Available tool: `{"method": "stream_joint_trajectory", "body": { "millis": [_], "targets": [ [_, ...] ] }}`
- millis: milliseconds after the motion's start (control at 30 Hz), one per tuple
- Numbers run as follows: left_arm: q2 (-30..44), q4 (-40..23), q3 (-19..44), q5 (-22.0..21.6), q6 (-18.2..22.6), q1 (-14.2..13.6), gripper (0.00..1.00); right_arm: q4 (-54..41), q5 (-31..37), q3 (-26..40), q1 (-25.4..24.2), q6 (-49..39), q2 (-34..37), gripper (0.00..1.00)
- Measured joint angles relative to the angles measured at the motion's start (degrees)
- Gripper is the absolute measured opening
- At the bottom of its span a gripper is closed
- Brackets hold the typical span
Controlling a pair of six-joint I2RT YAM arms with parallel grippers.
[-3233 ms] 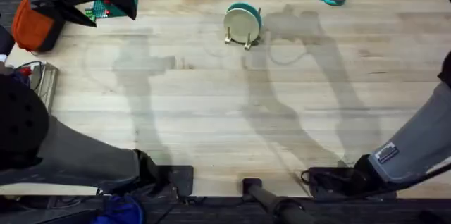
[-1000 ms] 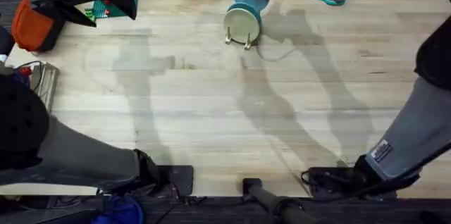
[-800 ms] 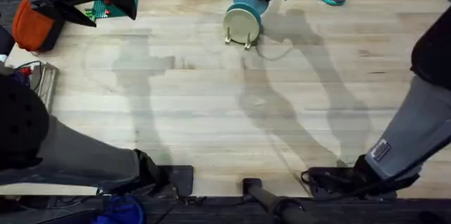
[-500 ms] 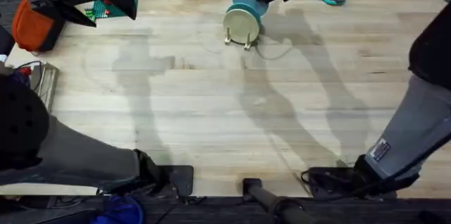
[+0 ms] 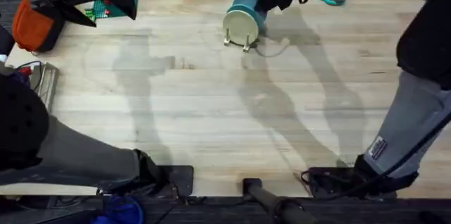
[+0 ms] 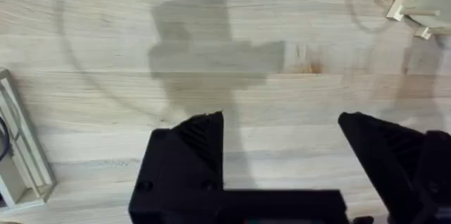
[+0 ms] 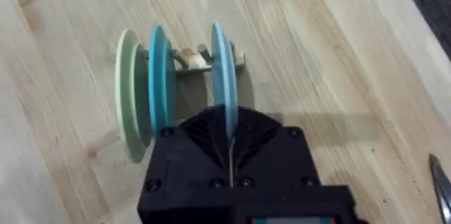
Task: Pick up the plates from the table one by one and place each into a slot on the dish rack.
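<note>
Blue plate (image 7: 223,69) edge-on in rack (image 7: 192,59)

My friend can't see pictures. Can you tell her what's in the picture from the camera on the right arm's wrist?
The right gripper holds a light blue plate on edge, lowering it into a small wooden dish rack on a wooden table. A teal plate and a cream plate already stand upright in the rack beside it.
</note>
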Motion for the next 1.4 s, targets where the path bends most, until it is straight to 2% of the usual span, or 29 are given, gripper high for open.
{"method": "stream_joint_trajectory", "body": {
  "millis": [367,967,1400],
  "targets": [
    [0.0,0.0,0.0,0.0,0.0,0.0,0.993,-0.2,0.0,0.0,0.0,0.0,0.2,0.031],
    [0.0,0.0,0.0,0.0,0.0,0.0,0.993,-0.4,0.0,0.0,0.0,0.0,0.2,0.288],
    [0.0,0.0,0.0,0.0,0.0,0.0,0.993,-0.3,0.0,0.0,0.0,0.0,0.2,0.314]
  ]
}}
